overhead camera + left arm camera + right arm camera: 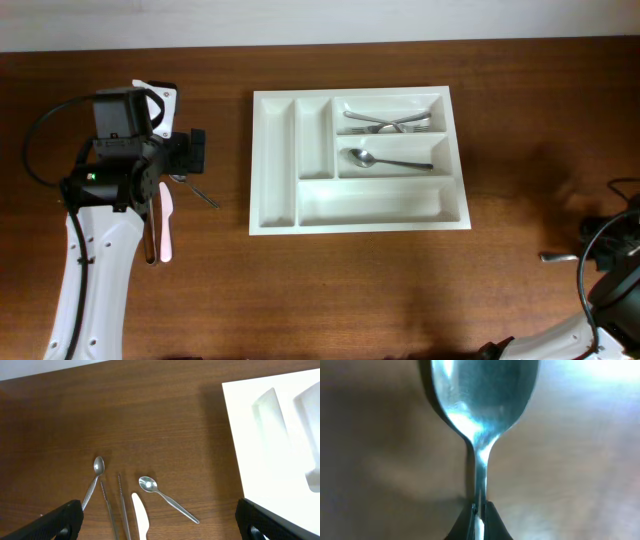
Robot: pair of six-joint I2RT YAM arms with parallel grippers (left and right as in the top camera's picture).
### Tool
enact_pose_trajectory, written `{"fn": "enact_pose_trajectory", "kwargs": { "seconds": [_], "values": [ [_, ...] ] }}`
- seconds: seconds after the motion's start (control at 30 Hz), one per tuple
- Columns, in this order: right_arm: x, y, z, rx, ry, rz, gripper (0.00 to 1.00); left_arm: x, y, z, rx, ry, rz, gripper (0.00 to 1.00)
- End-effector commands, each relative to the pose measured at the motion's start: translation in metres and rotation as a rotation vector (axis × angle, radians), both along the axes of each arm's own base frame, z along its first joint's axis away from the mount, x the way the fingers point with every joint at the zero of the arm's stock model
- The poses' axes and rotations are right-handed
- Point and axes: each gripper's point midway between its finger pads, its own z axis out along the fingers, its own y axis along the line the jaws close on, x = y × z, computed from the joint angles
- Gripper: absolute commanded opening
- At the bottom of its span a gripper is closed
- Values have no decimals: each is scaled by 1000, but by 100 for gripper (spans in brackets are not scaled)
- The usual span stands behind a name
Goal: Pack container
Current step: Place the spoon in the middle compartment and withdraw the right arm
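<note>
Three pieces in the container (275,160), a fourth clamped in the right gripper (479,516)

Overhead: the container lies flat in the middle of the wooden table (400,290). Its two narrow compartments are on the left side and its three long ones on the right. Two forks (388,123) lie overlapping in the top long compartment as pictured, and a packed spoon (388,160) lies in the middle one. The left arm (115,170) stands well left of the container, above a white plastic knife (166,225) that lies on the table. The right arm (615,270) shows at the lower right corner, well apart from the container. A metal handle (556,257) sticks out beside it, probably part of what that arm grips, though it is too small to be sure.

Left wrist: the left gripper (160,512) hangs above the table with its fingers (62,520) spread wide and empty. Below it lie a small spoon (167,496), a slim spoon (95,480), two thin metal rods (123,505) side by side, and the white plastic knife. The container's corner fills the right side.

Right wrist: the view is blurred and very close. The right gripper's tips are closed on the neck of a held spoon (482,400), whose bowl points away from the fingers.
</note>
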Motion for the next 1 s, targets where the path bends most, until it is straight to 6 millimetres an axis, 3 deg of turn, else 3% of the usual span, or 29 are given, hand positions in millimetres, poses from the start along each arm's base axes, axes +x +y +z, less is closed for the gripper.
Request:
{"fn": "enact_pose_trajectory", "kwargs": {
  "seconds": [0.0, 0.1, 0.2, 0.3, 0.43, 0.5, 0.57, 0.67, 0.8, 0.97],
  "values": [
    [69, 23, 54, -37, -233, 425, 4, 4, 1, 7, 19, -16, -7, 99],
    [121, 65, 102, -64, -432, 784, 4, 4, 1, 7, 19, -16, -7, 99],
    [164, 135, 164, -97, -643, 1169, 4, 4, 1, 7, 19, -16, -7, 99],
    [186, 201, 210, -152, -749, 1445, 4, 4, 1, 7, 19, -16, -7, 99],
    [197, 293, 241, -255, -837, 1862, 4, 4, 1, 7, 19, -16, -7, 99],
    [192, 337, 239, -320, -854, 2109, 4, 4, 1, 7, 19, -16, -7, 99],
    [188, 366, 227, -396, -788, 2308, 4, 4, 1, 7, 19, -16, -7, 99],
    [183, 392, 206, -428, -680, 2472, 4, 4, 1, 7, 19, -16, -7, 99],
    [177, 407, 173, -403, -591, 2668, 4, 4, 1, 7, 19, -16, -7, 99],
    [188, 391, 121, -350, -437, 2775, 4, 4, 1, 7, 19, -16, -7, 99]
  ]
}}
